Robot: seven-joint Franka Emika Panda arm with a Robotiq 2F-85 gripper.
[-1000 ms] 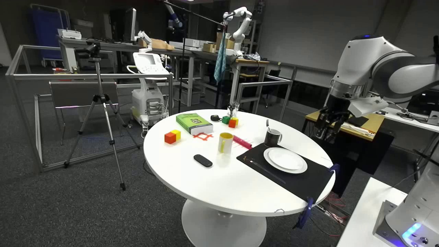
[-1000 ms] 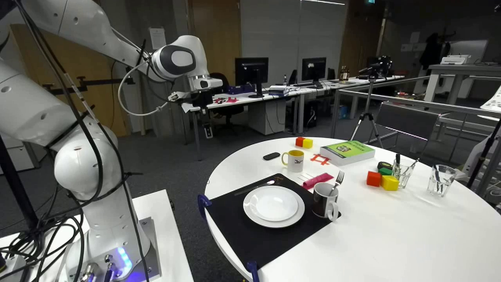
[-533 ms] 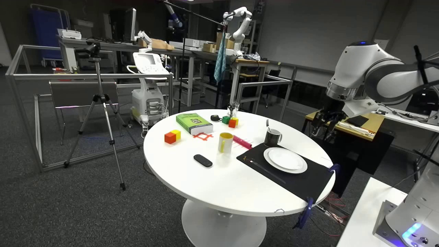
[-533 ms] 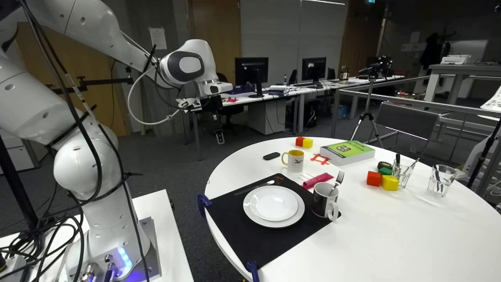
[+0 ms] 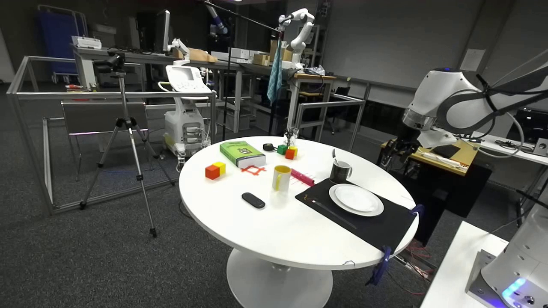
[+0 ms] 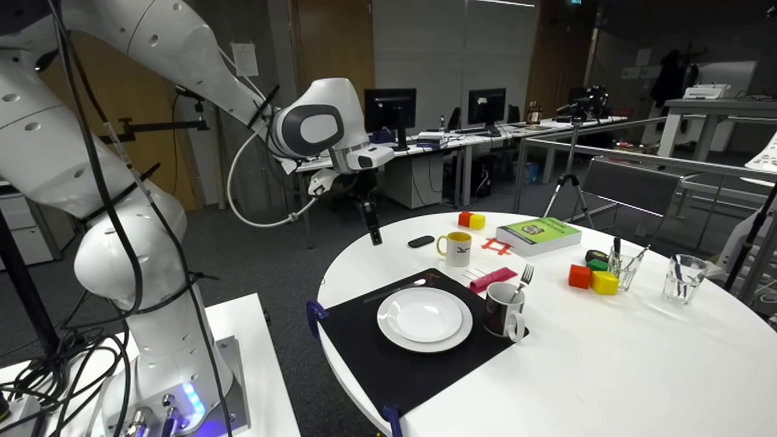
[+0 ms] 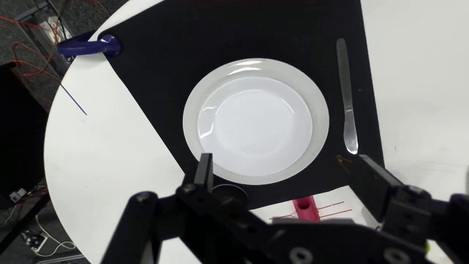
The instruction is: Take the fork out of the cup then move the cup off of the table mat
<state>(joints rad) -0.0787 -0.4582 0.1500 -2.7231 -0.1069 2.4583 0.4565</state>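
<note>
Arm (image 6: 173, 48): is carried lower than in the earlier frame, and the gripper (image 7: 284, 157) is brought closer to the worktop (image 5: 274, 231), in both exterior views. The jaws are parted wide; it is held in the air, apart from the cup (image 6: 498, 316).

Fork (image 6: 525, 278), one: unmoved; stood in the cup, lower part hidden by its wall. Long axis is tilted off the vertical; tines are pointed upward, leaned away from the arm-side edge of the worktop.

Cup, dark, one: unmoved; set upright on the mat (image 6: 388, 367), long axis vertical, at a corner inward from the worktop's edge, just beside the plates (image 7: 254, 124). Its handle (image 6: 521, 325) is turned to the lower right in an exterior view.

Mat, black, one: laid flat at the arm-side edge, two corners fixed there by blue clamps (image 7: 89, 47).

Plates, white, two: stacked on the mat, small upon large.

Knife (image 7: 345, 88), one: laid flat on the mat beside the plates.

Book (image 6: 537, 233), green, one: laid near the worktop's far edge in an exterior view.
</note>
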